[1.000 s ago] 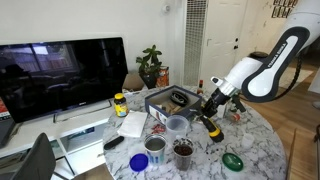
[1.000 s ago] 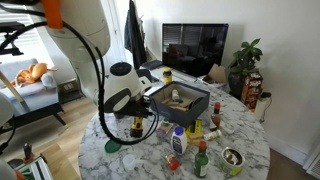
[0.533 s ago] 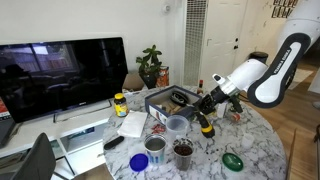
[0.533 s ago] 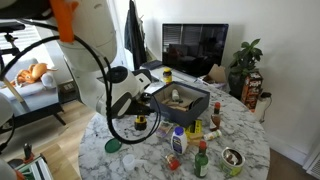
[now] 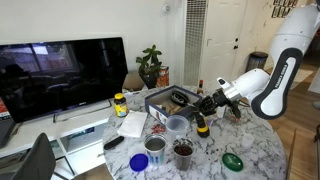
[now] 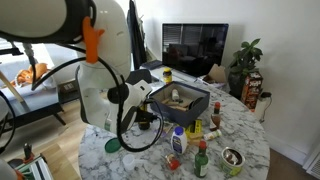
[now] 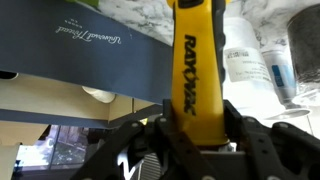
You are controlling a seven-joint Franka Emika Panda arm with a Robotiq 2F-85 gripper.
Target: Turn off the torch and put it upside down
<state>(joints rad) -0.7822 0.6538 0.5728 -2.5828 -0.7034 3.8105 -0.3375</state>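
Observation:
The torch (image 5: 202, 125) is stubby, with a yellow body and black ends. It is held roughly upright above the marble table (image 5: 260, 150), right of a clear cup (image 5: 177, 125). My gripper (image 5: 207, 108) is shut on the torch's upper part, and the arm reaches in at a slant from the right. In the wrist view the yellow body (image 7: 195, 60) with black lettering runs up from between the black fingers (image 7: 195, 128), which press on both its sides. In an exterior view the torch (image 6: 143, 122) is mostly hidden behind the arm. I cannot tell whether its light is on.
A dark box (image 5: 165, 98) with things inside stands just behind the torch and also shows in the wrist view (image 7: 80, 45). Two metal cups (image 5: 156, 145) (image 5: 183, 150), a green lid (image 5: 232, 160), a yellow-lidded jar (image 5: 120, 104) and red-capped bottles (image 6: 200, 160) stand around.
The arm has swung down and its wrist has turned toward level. The gripper and the held torch have shifted slightly toward the clear cup and the box.

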